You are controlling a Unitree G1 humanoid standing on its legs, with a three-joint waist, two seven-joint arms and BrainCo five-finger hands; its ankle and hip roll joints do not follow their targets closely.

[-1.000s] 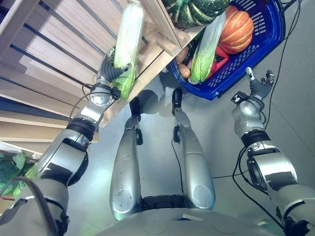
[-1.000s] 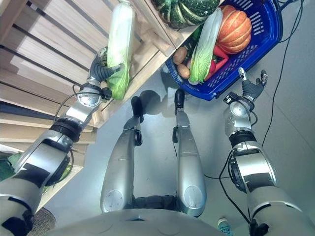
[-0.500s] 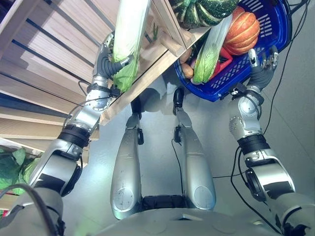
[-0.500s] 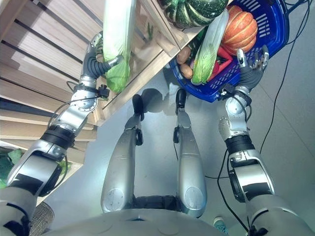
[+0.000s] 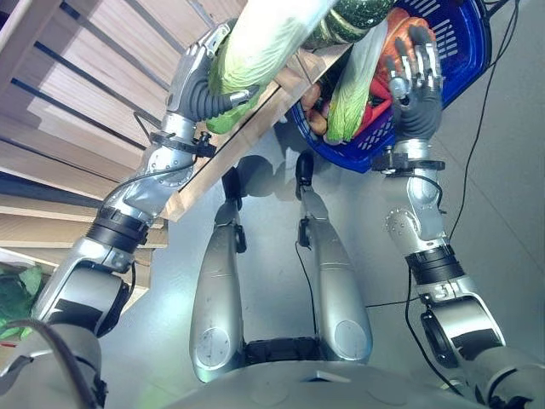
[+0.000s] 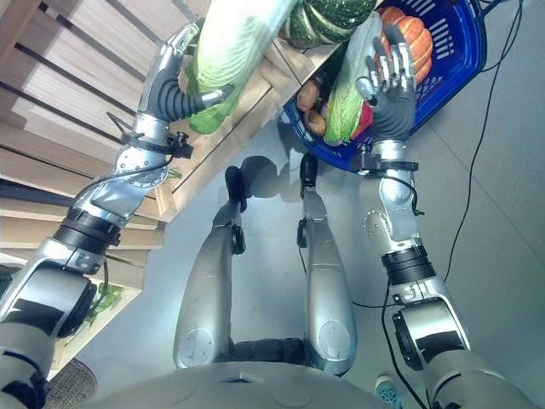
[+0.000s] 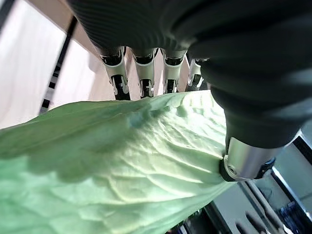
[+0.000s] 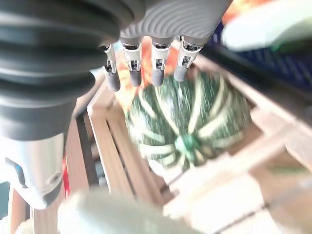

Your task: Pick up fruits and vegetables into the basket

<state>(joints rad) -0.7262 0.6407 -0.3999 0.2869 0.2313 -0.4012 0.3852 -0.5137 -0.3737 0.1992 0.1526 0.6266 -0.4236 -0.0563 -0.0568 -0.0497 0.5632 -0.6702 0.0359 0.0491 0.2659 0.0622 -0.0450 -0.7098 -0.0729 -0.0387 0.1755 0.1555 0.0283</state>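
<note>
A blue plastic basket with slotted walls (image 5: 467, 53) sits on the grey floor beside a slatted pale wooden crate rack (image 5: 102, 102). Inside the basket lie a ribbed orange pumpkin (image 6: 423, 34), a long pale green cabbage with white stalks (image 5: 353, 81), something red beneath it, and small brown rounded vegetables (image 5: 317, 119) at the near rim. A dark green squash with pale stripes (image 8: 190, 124) rests in the wooden crate next to the basket.

The left hand (image 5: 204, 85) has its fingers and thumb wrapped around a second long cabbage with crinkled, veined light green leaves (image 7: 122, 165), raised above the crate edge and tilted toward the basket.

The right hand (image 5: 415, 81) hovers before the basket, its fingers straight and spread, grasping nothing.
</note>
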